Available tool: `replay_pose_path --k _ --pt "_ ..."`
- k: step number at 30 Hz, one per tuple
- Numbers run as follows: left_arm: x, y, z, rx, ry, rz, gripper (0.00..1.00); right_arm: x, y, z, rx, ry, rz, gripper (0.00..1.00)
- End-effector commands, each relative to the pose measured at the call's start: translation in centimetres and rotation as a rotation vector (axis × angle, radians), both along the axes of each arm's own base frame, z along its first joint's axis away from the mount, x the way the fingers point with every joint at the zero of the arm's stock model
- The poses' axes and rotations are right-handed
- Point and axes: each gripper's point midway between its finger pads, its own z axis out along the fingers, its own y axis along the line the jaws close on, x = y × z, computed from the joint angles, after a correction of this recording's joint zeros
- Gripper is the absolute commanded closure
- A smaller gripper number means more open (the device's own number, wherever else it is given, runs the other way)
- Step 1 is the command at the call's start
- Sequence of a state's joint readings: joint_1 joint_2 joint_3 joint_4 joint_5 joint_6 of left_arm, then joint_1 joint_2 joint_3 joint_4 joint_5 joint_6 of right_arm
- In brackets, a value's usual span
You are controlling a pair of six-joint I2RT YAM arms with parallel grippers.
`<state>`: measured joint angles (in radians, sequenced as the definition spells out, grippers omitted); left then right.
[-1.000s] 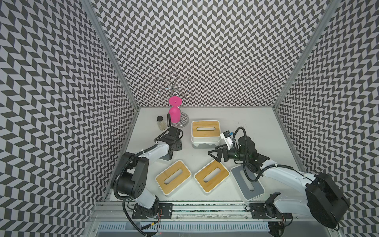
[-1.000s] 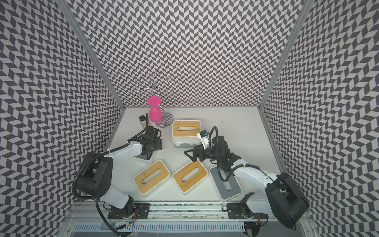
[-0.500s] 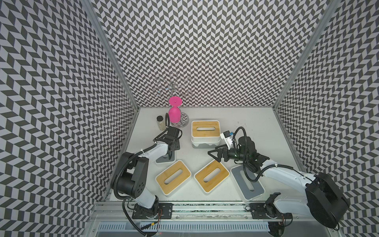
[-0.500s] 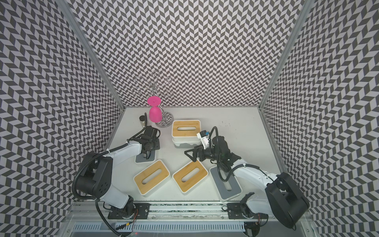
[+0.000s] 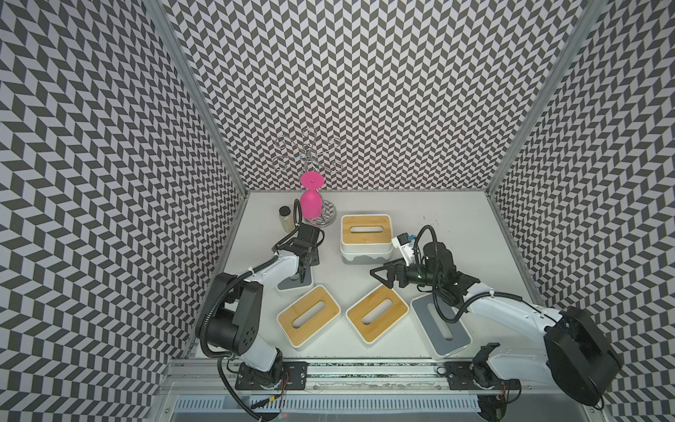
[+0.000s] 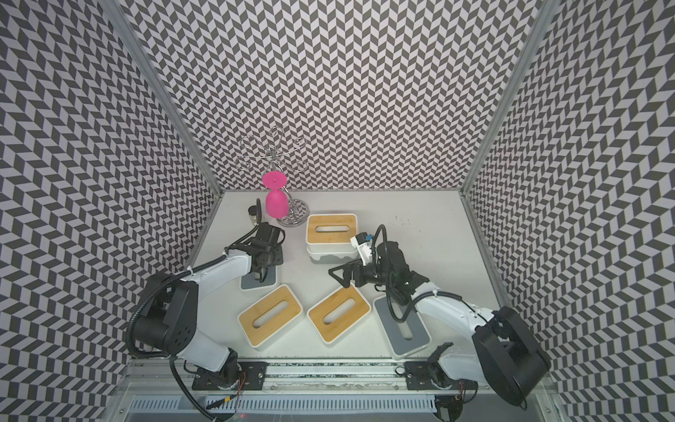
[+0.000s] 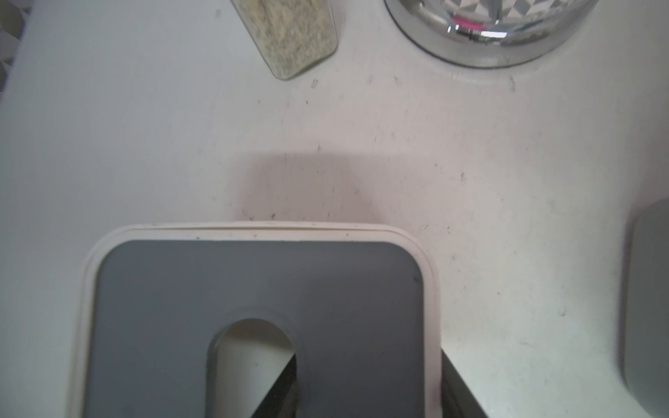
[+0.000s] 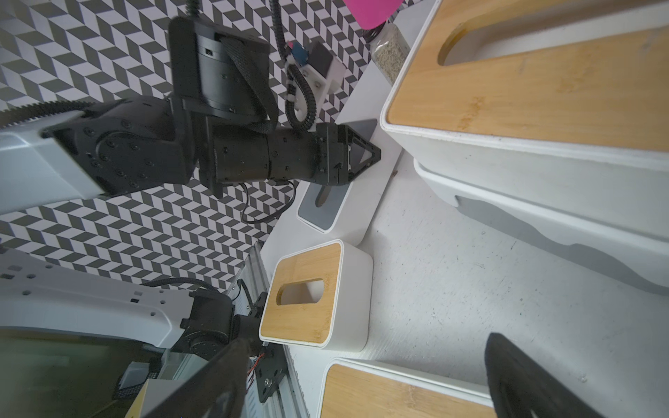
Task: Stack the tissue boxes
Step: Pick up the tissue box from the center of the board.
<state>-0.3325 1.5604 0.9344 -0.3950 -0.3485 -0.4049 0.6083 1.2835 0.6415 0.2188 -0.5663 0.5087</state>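
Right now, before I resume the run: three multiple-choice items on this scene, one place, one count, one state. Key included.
1. Where does the stacked bamboo-lidded box sit?
A) on a grey lid
B) on the white box with the grey base
C) on another bamboo lid

2. How many bamboo lids show?
A) two
B) three
C) four

3. What is the left end effector doing?
A) open
B) shut on nothing
C) shut on the grey-lidded box

Key:
1. B: both top views show the white box directly under it.
2. B: there is one on the stack, plus the two loose bamboo-lidded boxes near the front.
3. C: the left wrist view shows one finger in the lid slot and the other outside the wall.
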Motion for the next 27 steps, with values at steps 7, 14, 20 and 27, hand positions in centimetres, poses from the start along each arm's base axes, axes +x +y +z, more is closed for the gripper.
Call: replay_pose_path --k 7,14,20,27 --pt "0.3 -1.7 9.3 0.035 -0.193 -0.041 0.59 0.5 -0.8 4.0 0.05 0.008 -0.055 0.01" --pt "-1.6 -4.9 14.4 0.034 -0.281 -0.179 0.62 -0.3 -2.1 5.2 0.068 0.058 -0.08 0.01" --pt "-4.5 -9.6 18.0 0.039 -0.352 -0.376 0.65 -1.3 -2.8 7.0 0.149 0.076 -0.056 0.01" --pt "-8.7 -15.7 20.2 0.006 -0.437 -0.661 0.68 -1.2 -2.9 9.0 0.195 0.084 -0.031 0.01"
